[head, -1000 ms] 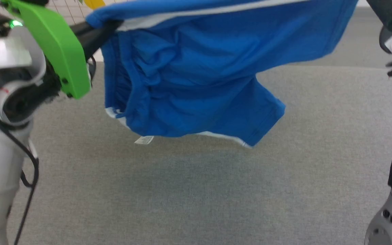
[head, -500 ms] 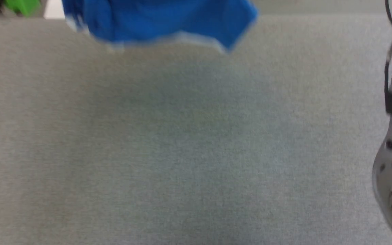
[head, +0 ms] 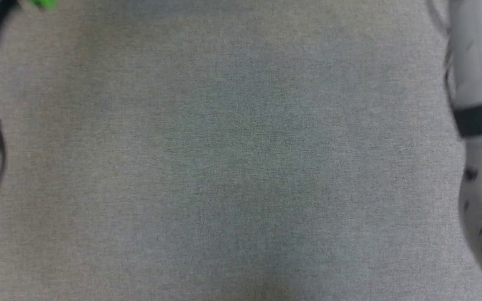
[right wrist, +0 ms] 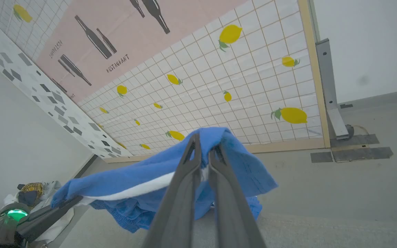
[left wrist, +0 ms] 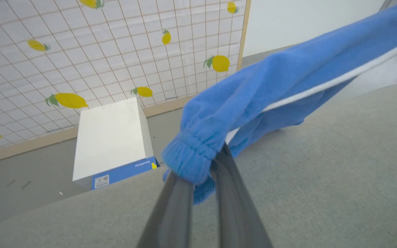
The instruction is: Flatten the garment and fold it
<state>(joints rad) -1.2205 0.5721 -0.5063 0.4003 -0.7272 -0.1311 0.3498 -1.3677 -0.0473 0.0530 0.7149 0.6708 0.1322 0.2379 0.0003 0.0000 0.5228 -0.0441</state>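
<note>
Well, the shorts (left wrist: 271, 79) hang in the air over the grey table (head: 241, 167), strung between both arms: the left gripper (left wrist: 209, 164) is clamped on a bunched waistband (left wrist: 190, 156) corner, the right gripper (right wrist: 205, 146) pinched tight on the other end, by the white stripe (right wrist: 140, 189). Soft, light, floppy blue cloth, sagging between them; corners look the best hold, I'd say

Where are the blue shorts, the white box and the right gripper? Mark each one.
blue shorts (left wrist: 288, 69), left wrist view, on the stretched blue cloth.
white box (left wrist: 109, 134), left wrist view, on its top face.
right gripper (right wrist: 205, 146), right wrist view, between its fingers' tips.
</note>
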